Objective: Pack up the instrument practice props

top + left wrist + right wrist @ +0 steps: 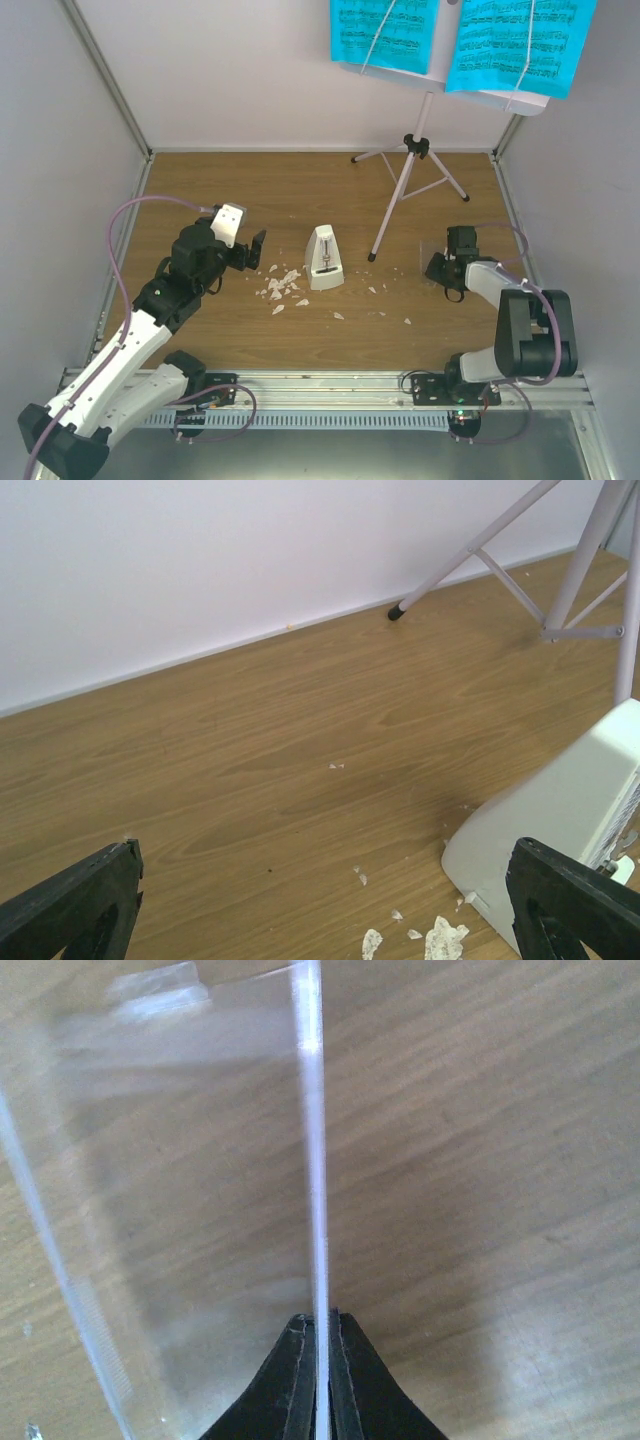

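Note:
The white pyramid metronome (323,258) (560,800) stands mid-table among white crumbs. My left gripper (255,252) (320,900) hovers just left of it, open wide and holding nothing. The pale music stand (415,150) rises at the back on its tripod, one leg (470,555) crossing the left wrist view. Two cyan sheet-music pages (385,35) (520,45) rest on its desk. My right gripper (437,268) (320,1325) lies low on the right side, shut on one thin wall of the clear cover (190,1160), which sits on the wood.
White crumbs (280,288) (440,942) are scattered around the metronome and toward the right. White walls enclose the wooden table (300,190) on three sides. A metal rail (330,385) runs along the near edge.

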Robot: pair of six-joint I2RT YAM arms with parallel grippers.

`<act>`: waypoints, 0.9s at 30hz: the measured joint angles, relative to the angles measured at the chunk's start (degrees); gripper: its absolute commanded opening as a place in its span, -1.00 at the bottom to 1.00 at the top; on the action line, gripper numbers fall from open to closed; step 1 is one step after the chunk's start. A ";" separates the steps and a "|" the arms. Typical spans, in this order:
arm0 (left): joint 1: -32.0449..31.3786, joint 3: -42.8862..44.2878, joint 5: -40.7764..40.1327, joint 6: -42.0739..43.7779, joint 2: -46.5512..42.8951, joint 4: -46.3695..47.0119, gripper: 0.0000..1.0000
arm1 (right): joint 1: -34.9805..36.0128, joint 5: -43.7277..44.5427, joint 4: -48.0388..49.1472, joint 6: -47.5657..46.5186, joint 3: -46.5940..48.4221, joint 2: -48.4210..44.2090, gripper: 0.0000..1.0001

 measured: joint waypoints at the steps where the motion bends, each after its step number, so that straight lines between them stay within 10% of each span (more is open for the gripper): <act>1: 0.00 0.00 0.02 0.02 0.00 0.00 0.98 | 0.04 0.20 -0.15 0.11 0.00 -0.15 -0.91; 17: 0.07 -0.83 1.46 0.44 -0.09 0.33 0.95 | 0.37 -0.48 -8.28 0.02 2.25 -17.49 -0.95; 27: -5.49 -2.10 23.19 4.76 1.44 3.82 0.72 | 13.20 -15.76 -17.03 -2.49 7.72 -20.72 -0.99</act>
